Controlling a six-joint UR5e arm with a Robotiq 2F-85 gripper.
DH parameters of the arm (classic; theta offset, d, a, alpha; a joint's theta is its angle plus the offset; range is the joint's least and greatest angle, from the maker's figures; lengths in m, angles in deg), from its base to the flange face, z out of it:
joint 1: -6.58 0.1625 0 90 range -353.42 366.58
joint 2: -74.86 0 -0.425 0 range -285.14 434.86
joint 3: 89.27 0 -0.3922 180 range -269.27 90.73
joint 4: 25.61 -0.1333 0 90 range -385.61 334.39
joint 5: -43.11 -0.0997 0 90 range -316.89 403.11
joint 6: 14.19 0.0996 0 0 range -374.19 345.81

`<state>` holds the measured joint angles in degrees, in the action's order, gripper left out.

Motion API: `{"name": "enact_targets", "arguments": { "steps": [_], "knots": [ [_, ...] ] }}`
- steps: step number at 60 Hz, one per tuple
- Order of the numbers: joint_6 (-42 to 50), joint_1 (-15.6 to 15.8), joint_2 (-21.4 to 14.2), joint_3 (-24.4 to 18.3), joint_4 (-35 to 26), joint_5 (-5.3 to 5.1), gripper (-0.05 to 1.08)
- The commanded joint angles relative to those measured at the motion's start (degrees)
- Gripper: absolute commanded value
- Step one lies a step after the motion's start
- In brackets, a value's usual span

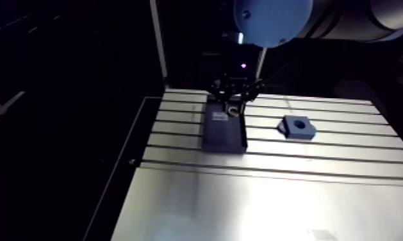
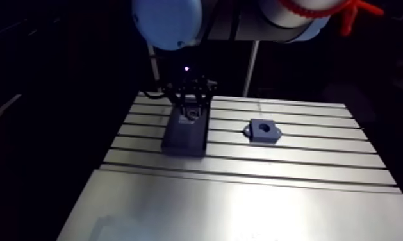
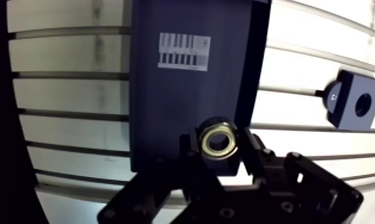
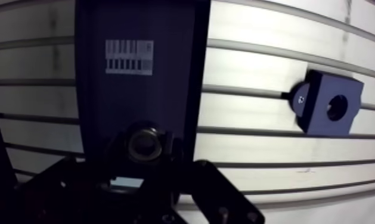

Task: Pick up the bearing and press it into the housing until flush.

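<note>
Gripped the bearing (image 3: 219, 142) between the gripper's (image 3: 220, 150) two fingers (image 3: 191, 152), over the near end of the dark labelled tray (image 3: 183, 83). Possibly lifted clear of it; hard to judge from above. Found the housing (image 3: 353, 104) well apart on the table (image 3: 64, 59), bore empty. Judged the pick-up about done, the carry and pressing flush not yet begun.

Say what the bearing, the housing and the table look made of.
Bearing: metal, polished; its ring gives a bright yellowish glint.
Housing: dark blue block, matte, no glare around the bore; plastic or coated metal, cannot tell which.
Table: bare aluminium by its look, satin finish; pale, slotted, with broad soft reflections.
</note>
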<state>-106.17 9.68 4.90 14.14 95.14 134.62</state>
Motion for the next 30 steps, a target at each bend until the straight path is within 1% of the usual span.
{"name": "enact_targets", "arguments": {
  "steps": [1,2,3,4,5,9,25,27,29,30],
  "knots": [
    [-3.94,-4.08,-1.96,-1.12,-3.64,0.03,0.73],
    [-3.94,-4.08,-1.96,-1.12,-3.64,0.03,0.73],
    [-4.47,-4.97,-1.96,-1.37,-4.08,0.03,0.73],
    [-4.47,-4.97,-1.96,-1.37,-4.08,0.03,0.73],
    [-5.00,-5.78,-1.96,-1.56,-4.44,-0.05,0.73],
    [-6.06,-6.97,-1.96,-2.14,-5.16,-0.14,0.73],
    [-7.27,-9.64,-1.88,-4.11,-6.26,0.11,0.74],
    [-7.74,-10.21,-1.80,-4.36,-6.26,0.11,0.74],
    [-9.10,-11.44,-1.63,-4.56,-6.19,0.03,0.74],
    [-9.10,-11.44,-1.63,-4.56,-6.19,0.03,0.74]
  ]
}}
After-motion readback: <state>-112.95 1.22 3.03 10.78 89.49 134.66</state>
